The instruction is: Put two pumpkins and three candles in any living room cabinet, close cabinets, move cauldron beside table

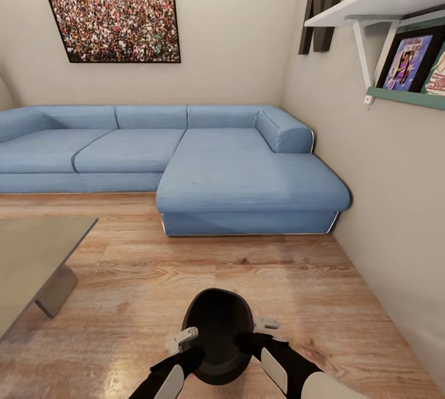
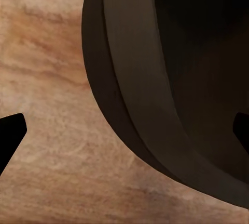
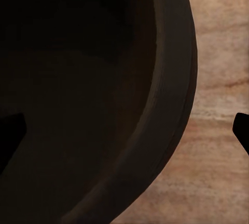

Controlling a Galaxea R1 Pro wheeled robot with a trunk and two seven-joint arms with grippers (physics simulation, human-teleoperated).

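i see the long blue fabric corner sofa (image 1: 185, 158) ahead; the glass-topped low table (image 1: 31, 257) sits nearer than it; nearer still, my round black cauldron (image 1: 217, 331) over wood floor, left gripper (image 1: 185, 340) and right gripper (image 1: 262, 328) each spread across its rim.

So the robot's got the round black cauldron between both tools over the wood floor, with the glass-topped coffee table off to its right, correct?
Not quite. In the head view the glass-topped coffee table stands to the robot's left, not its right. The rest holds: the round black cauldron sits between the left tool and the right tool over the wood floor.
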